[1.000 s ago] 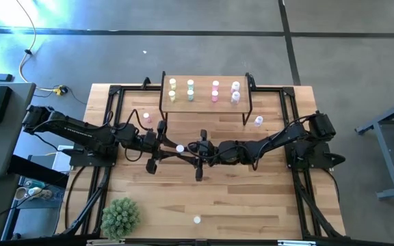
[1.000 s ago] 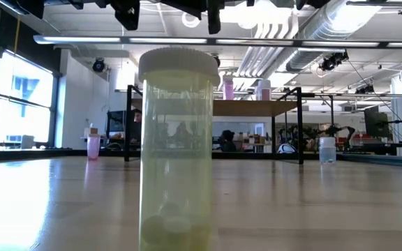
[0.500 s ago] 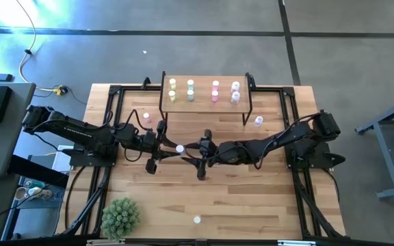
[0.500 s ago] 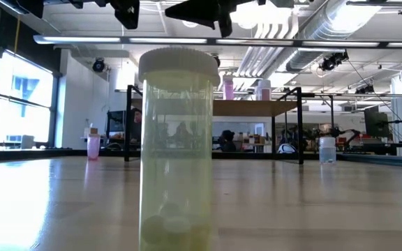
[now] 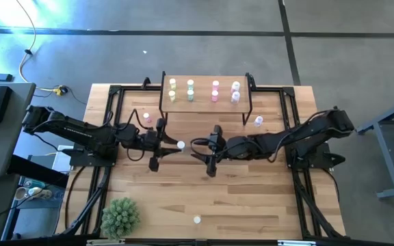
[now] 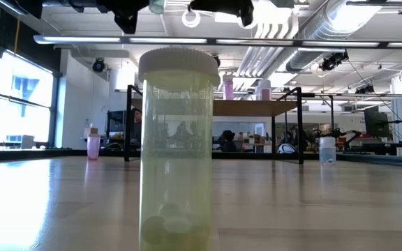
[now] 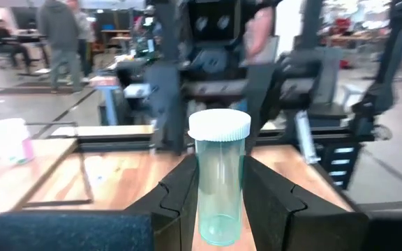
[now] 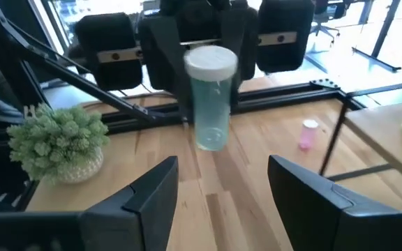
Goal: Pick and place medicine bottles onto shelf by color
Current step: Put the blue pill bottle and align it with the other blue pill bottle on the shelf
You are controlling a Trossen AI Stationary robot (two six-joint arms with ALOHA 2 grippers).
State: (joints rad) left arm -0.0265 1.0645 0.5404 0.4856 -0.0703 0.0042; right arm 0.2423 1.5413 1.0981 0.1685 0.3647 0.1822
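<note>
Left hand [image 7: 218,199] is pinching a clear pale-teal cylindrical medicine bottle with white cap [image 7: 219,174], holding it upright above mid-tabletop [image 5: 252,198]. Right hand [image 8: 222,188] is standing spread wide, empty, facing the bottle from just beside it.

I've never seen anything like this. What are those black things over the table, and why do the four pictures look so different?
They are two robot arms. One camera looks down from above, one sits at table height, and one rides on each wrist. The left gripper is shut on a pale green bottle, held in the air. The right gripper faces it with open fingers, holding nothing. On the table stand a small shelf with sorted bottles, a few loose bottles, and a potted plant.
</note>
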